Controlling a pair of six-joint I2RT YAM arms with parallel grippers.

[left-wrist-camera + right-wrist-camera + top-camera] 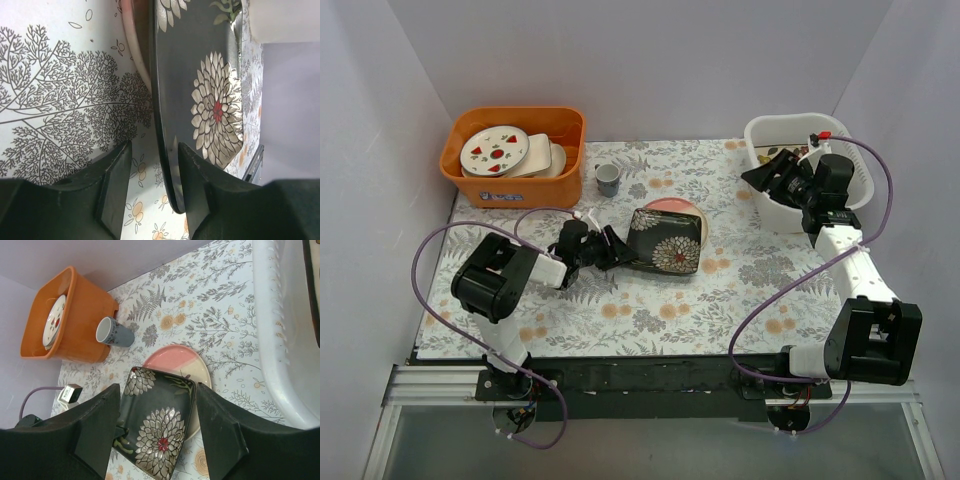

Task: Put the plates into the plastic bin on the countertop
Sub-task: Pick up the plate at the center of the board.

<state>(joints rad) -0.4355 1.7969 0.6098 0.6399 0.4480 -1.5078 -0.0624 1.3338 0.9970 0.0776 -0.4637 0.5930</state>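
The black square chrysanthemum plate point(667, 241) lies tilted on the pink round plate point(670, 207) in the middle of the countertop point(650, 300). My left gripper point(619, 250) is open with its jaws either side of the black plate's left edge. In the left wrist view point(154, 150) the plate's rim point(167, 165) lies against one finger point(195, 170), with a gap to the other finger. My right gripper point(760, 173) is open and empty above the white plastic bin point(765, 130), which holds dark plates. The right wrist view shows the black plate point(160, 425), the pink plate point(175, 360) and the bin's wall point(272, 320).
An orange bin point(515, 185) with white plates marked red and green point(494, 150) stands at the back left. A grey cup point(608, 178) stands beside it, near the pink plate. White walls close in the back and both sides.
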